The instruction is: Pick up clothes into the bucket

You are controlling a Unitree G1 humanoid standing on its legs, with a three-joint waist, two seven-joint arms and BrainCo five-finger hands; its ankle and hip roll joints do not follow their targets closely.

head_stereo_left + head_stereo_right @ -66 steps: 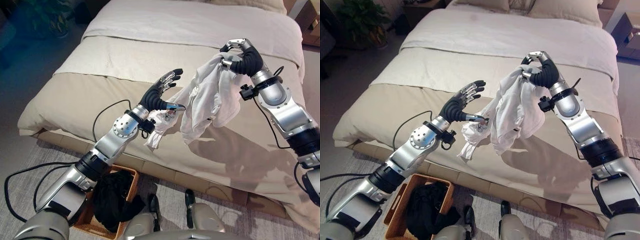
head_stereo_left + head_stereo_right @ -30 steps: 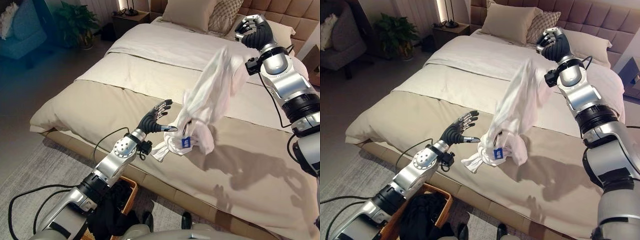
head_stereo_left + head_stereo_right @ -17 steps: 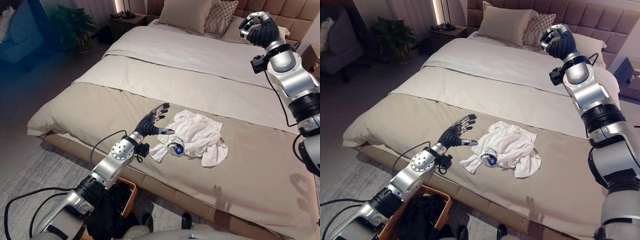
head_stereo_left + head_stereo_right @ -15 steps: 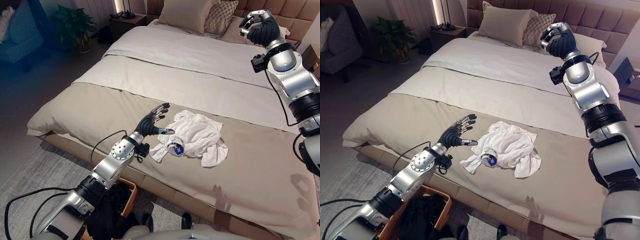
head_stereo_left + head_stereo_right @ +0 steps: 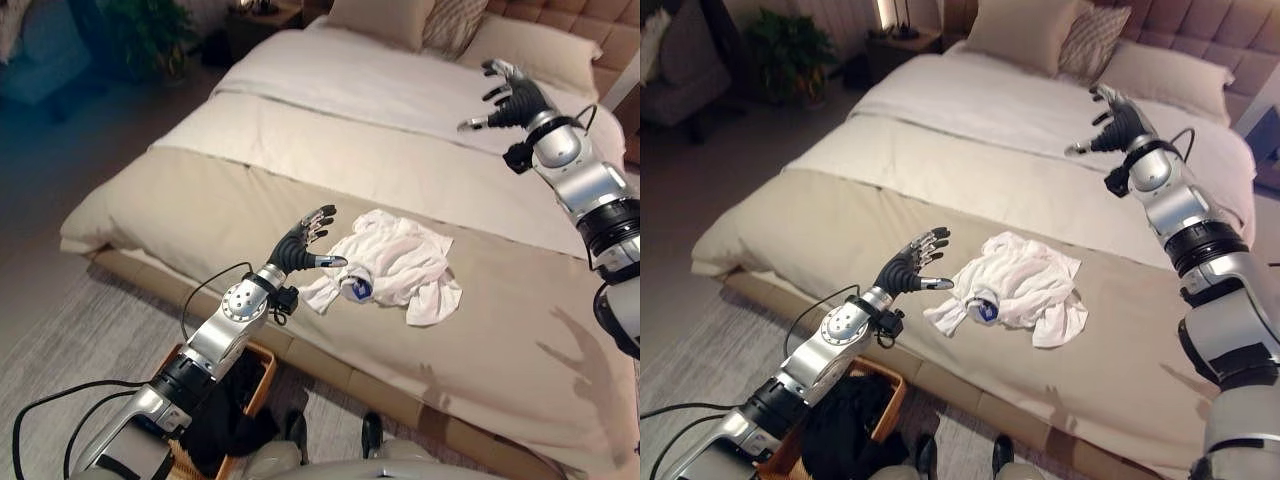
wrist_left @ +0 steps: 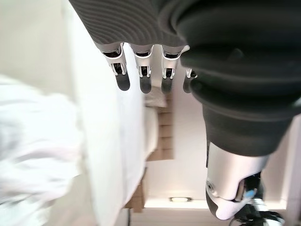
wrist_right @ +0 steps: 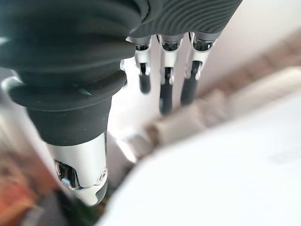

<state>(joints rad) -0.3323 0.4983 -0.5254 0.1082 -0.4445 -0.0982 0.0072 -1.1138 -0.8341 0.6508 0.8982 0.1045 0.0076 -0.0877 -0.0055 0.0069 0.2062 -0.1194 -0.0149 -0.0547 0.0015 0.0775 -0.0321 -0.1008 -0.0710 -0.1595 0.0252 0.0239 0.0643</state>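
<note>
White garment (image 5: 398, 266) lies crumpled on bed (image 5: 200, 200) nr front edge. Left robot hand (image 5: 303, 243) just beside it, fingers spread, empty. Right robot hand (image 5: 512, 100) raised well apart over bed, fingers apart, empty. Wicker basket (image 5: 875, 405) on floor w/ dark clothes (image 5: 838, 418) inside.

Two silver-grey jointed arms end in a left hand (image 5: 305, 240) and right hand (image 5: 1117, 127), each with dark ribbed covers and silver, dark-tipped fingers.
</note>
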